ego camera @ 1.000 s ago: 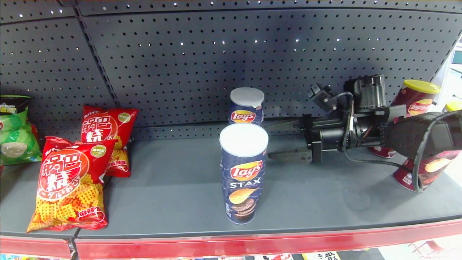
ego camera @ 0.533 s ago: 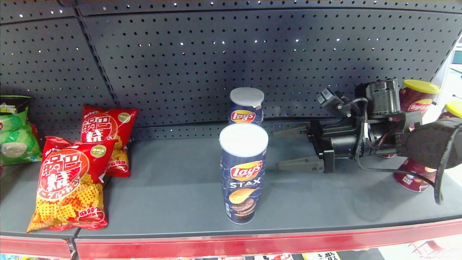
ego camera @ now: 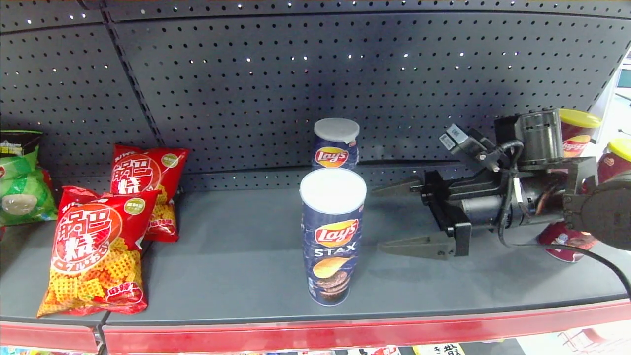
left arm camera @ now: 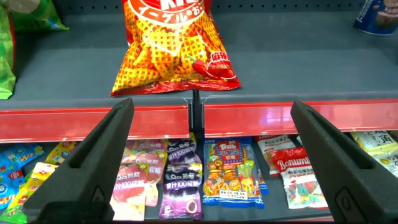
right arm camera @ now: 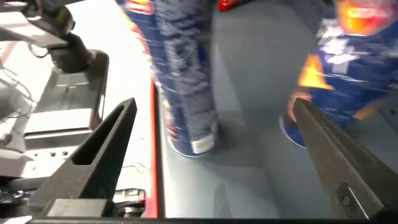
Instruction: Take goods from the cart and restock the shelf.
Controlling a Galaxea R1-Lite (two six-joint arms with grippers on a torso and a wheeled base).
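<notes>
Two navy chip cans with white lids stand mid-shelf, one at the front [ego camera: 333, 236] and one behind it [ego camera: 336, 143]. My right gripper [ego camera: 387, 219] hovers open just right of them, fingers pointing at the cans and holding nothing. In the right wrist view the front can [right arm camera: 186, 74] and the back can [right arm camera: 348, 56] lie beyond the open right gripper [right arm camera: 211, 118]. My left gripper [left arm camera: 211, 107] is open and empty, below and in front of the red shelf edge [left arm camera: 249, 115], facing a red snack bag [left arm camera: 174, 43].
Two red snack bags [ego camera: 96, 251] [ego camera: 145, 182] and a green bag [ego camera: 19, 187] lie at the shelf's left. Maroon cans with yellow lids [ego camera: 577, 130] stand behind my right arm. Bare grey shelf [ego camera: 236, 256] lies between bags and cans. Candy packs [left arm camera: 230, 171] fill the lower shelf.
My right gripper has drawn back to the right, away from the navy cans, and its fingers have stayed open. The cans and bags have stayed in place.
</notes>
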